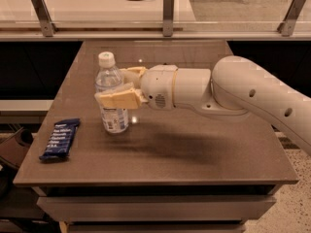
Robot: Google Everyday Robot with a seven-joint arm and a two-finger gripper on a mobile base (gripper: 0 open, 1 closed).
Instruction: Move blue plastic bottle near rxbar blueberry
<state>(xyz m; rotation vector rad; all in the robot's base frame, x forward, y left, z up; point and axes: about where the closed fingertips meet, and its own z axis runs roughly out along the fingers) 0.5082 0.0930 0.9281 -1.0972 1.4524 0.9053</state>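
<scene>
Camera view: The white arm reaches in from the right of the frame, its gripper (112,86) opening at the middle of the blue plastic bottle (114,119), which stands upright left of centre on the brown table (204,154). The rxbar blueberry (60,139) lies flat at the lower left near the table's edge, apart from the bottle.

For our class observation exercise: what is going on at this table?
A white robot arm reaches in from the right, and its end effector is opening at the middle of the blue plastic bottle, which stands upright on the left part of the table. The rxbar blueberry lies flat near the front left corner, apart from the bottle, so the move is not finished.
</scene>
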